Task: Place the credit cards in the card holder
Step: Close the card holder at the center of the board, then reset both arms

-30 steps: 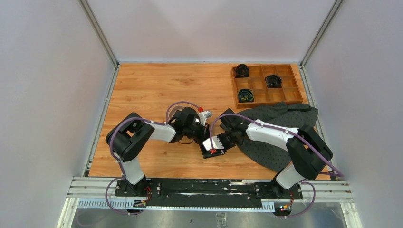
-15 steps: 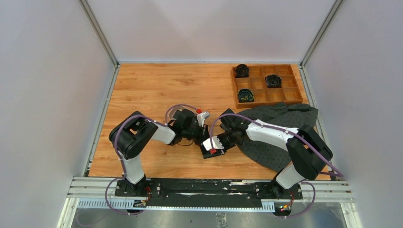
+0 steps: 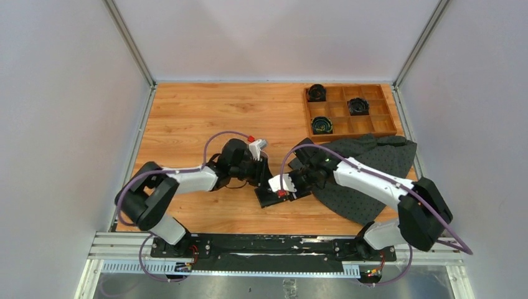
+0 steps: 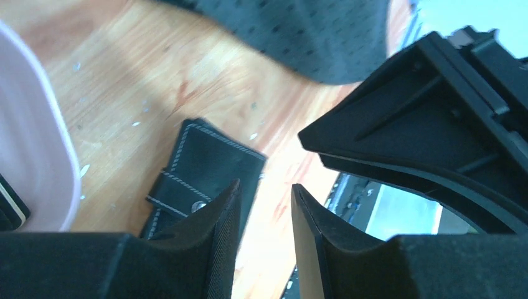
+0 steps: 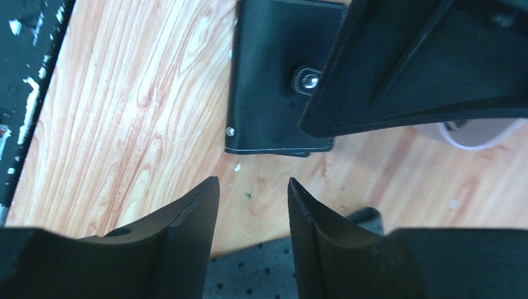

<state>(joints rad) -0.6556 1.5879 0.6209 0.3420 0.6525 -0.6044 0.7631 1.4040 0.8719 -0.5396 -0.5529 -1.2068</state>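
Left arm (image 3: 187, 178) raised slightly; left claw (image 4: 264, 194) (ajar) near card holder (image 4: 208, 167).

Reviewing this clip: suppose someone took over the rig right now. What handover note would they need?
Left gripper: open, empty, beside the small black leather-like bifold card holder.
Right gripper: open, empty, also close by the holder.
Holder: flat on the wooden table, folded shut, tab across.
Credit cards: none clearly in view; the pale-rimmed tray sits by the left gripper.
Done: nothing that shows. Left: open the holder, fetch the cards, slot them in.
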